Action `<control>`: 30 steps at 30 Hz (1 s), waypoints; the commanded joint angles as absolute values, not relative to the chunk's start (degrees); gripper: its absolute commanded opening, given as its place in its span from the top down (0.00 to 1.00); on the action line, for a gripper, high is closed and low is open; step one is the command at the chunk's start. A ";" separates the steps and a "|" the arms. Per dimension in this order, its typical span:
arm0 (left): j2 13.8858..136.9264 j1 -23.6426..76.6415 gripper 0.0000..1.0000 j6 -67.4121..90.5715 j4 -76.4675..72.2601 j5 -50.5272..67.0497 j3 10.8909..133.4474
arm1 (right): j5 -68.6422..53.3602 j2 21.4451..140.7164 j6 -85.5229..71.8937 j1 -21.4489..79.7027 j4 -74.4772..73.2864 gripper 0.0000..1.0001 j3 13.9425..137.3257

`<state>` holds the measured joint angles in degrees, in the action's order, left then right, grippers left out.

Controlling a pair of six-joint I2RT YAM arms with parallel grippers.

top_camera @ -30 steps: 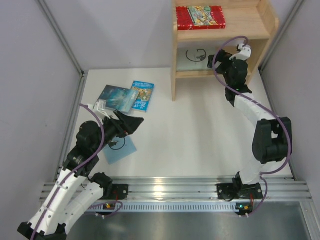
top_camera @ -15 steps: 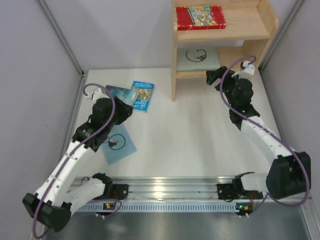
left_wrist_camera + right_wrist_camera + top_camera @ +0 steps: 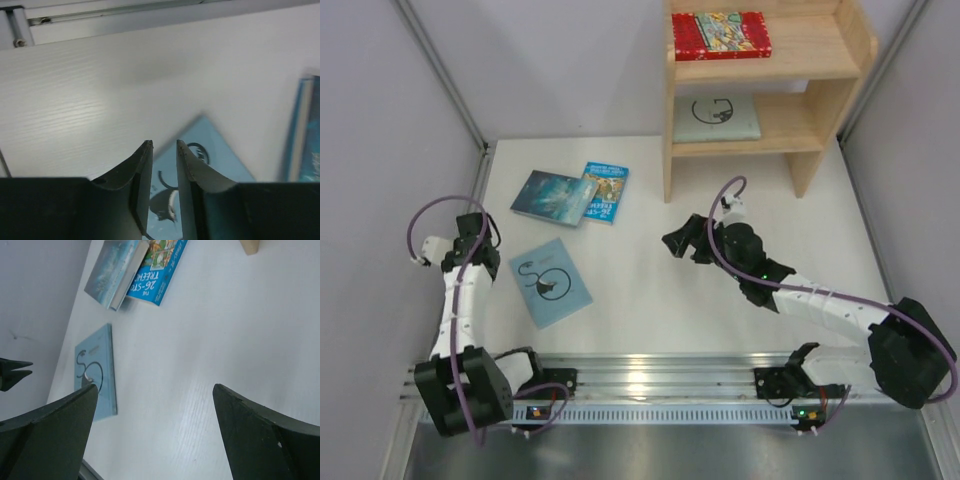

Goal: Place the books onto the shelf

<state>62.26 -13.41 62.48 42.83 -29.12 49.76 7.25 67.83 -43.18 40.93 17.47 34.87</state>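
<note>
The shelf (image 3: pixel 820 95) stands at the back right. A red book (image 3: pixel 720 33) lies on its top tier and a pale blue-green book (image 3: pixel 717 118) on its lower tier. On the table lie a dark teal book (image 3: pixel 550 193) (image 3: pixel 110 270), a bright blue book (image 3: pixel 604 192) (image 3: pixel 159 270) and another pale blue-green book (image 3: pixel 552 282) (image 3: pixel 220 160) (image 3: pixel 95 372). My left gripper (image 3: pixel 480 240) (image 3: pixel 164 142) hovers left of that pale book, with only a narrow gap between its jaws and nothing in it. My right gripper (image 3: pixel 682 240) (image 3: pixel 155 386) hangs wide open and empty over mid-table.
Grey walls close in the table on the left, back and right. A metal rail (image 3: pixel 650 378) runs along the near edge. The shelf's left side panel (image 3: pixel 669 150) reaches down to the table near the right arm.
The right arm drew out of the shelf's lower tier and swung down to mid-table. The left arm pulled back from the teal book toward the left edge, its jaws narrowing.
</note>
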 commanded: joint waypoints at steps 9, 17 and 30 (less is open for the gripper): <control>77.69 -18.98 1.00 60.57 38.33 -26.73 45.35 | 0.53 67.68 -39.82 42.28 20.04 0.02 33.58; 81.56 -19.07 1.00 50.37 25.06 -16.45 44.20 | -2.10 69.69 -40.16 38.94 23.02 0.01 30.06; 88.51 -16.36 1.00 42.63 24.61 2.36 42.89 | -4.66 66.09 -39.64 36.30 20.22 0.01 28.65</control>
